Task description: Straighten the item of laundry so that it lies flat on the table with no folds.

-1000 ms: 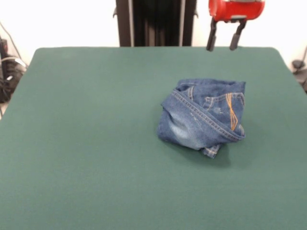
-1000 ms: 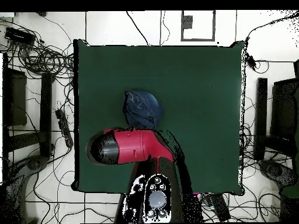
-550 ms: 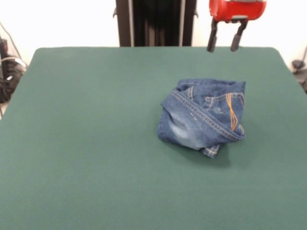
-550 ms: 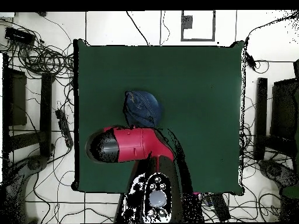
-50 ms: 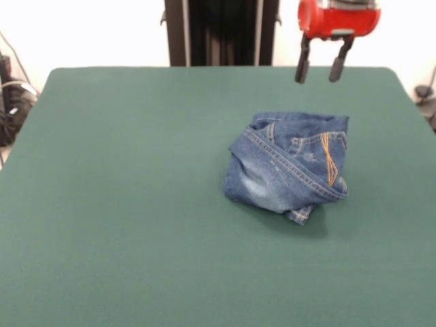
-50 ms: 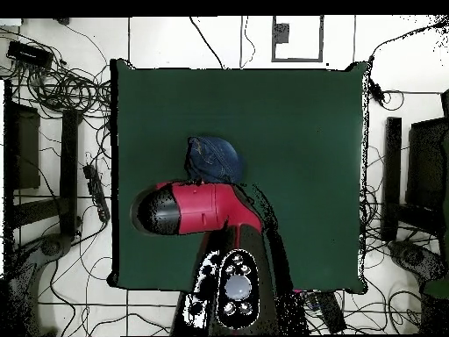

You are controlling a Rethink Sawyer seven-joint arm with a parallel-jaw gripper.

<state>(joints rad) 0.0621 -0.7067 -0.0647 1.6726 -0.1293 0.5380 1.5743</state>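
We see the green tabletop point(image 5: 122, 204) unchanged, with the jeans point(image 5: 289, 167) bunched in the same folded heap toward its right side in the front view. Our gripper point(image 5: 319, 68) has shifted slightly above the far edge, fingers point(image 5: 302, 65) spread, empty.

Robotics lab, test-cell layout. Green felt-covered tabletop point(image 6: 289, 114) stands on a pale tiled floor point(image 6: 219, 39) with dark grout lines. Loose black cables point(image 6: 66, 83) tangle at the upper left of the overhead frame and trail along the left and bottom edges. Dark equipment racks point(image 6: 390, 180) flank both sides. Red and black robot arm point(image 6: 197, 211) mounted at bottom centre. Front view: plain white wall, black pedestal column point(image 5: 221, 30) at top centre.
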